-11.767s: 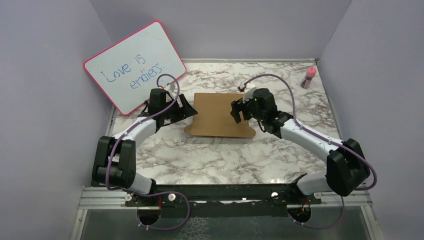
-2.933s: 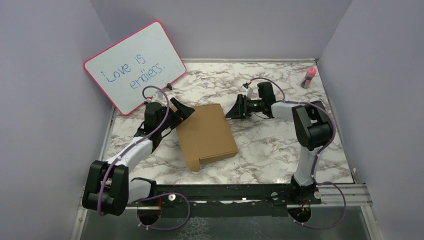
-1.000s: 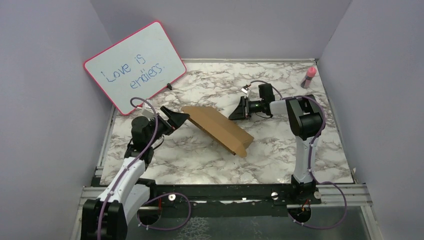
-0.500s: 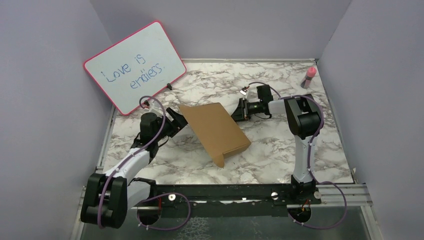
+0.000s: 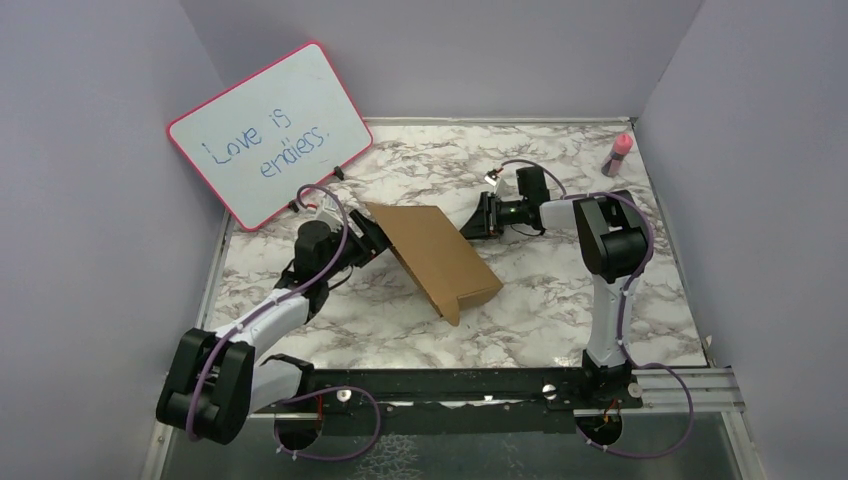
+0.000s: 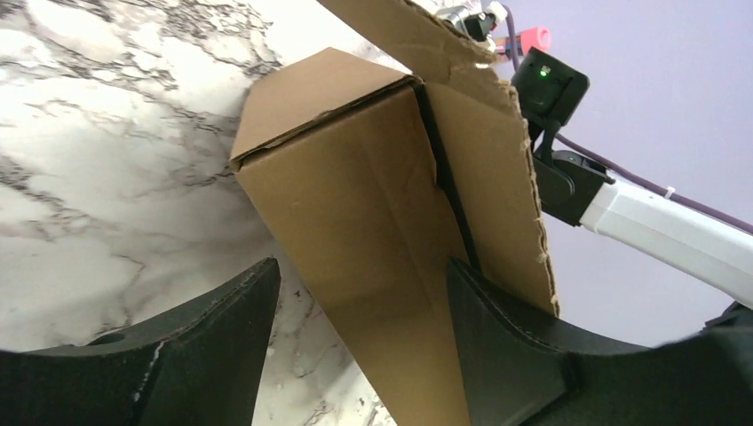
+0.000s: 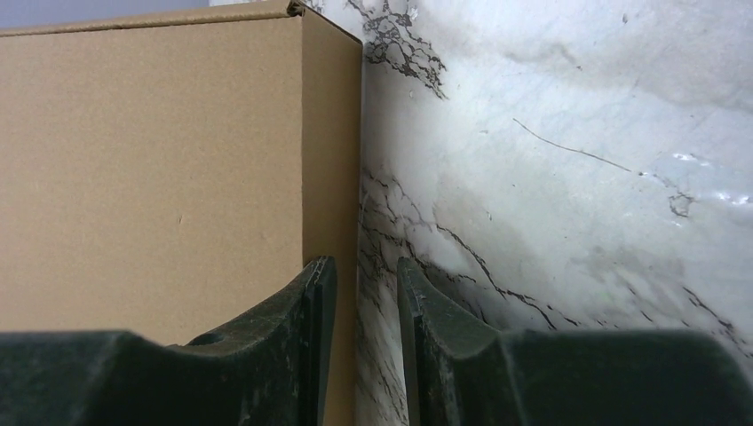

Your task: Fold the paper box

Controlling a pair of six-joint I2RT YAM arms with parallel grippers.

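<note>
paper box point(image 5: 437, 256) skewed at mid-frame on the marble table point(image 5: 560, 300)

from the left of the top view: a pink-framed whiteboard point(image 5: 270, 133) leans in the upper left corner. the left gripper point(image 5: 374, 238) has its jaws spread around the box's left end, and i cannot tell whether they clamp the cardboard. the box is folded shut into a shallow shape, one ragged flap edge gaping a little, its inside hidden. the right gripper point(image 5: 470, 224) is released, jaws a narrow gap apart with bare marble between them, one jaw against the box's upper right edge. a pink bottle point(image 5: 620, 153) stands upper right.
</note>
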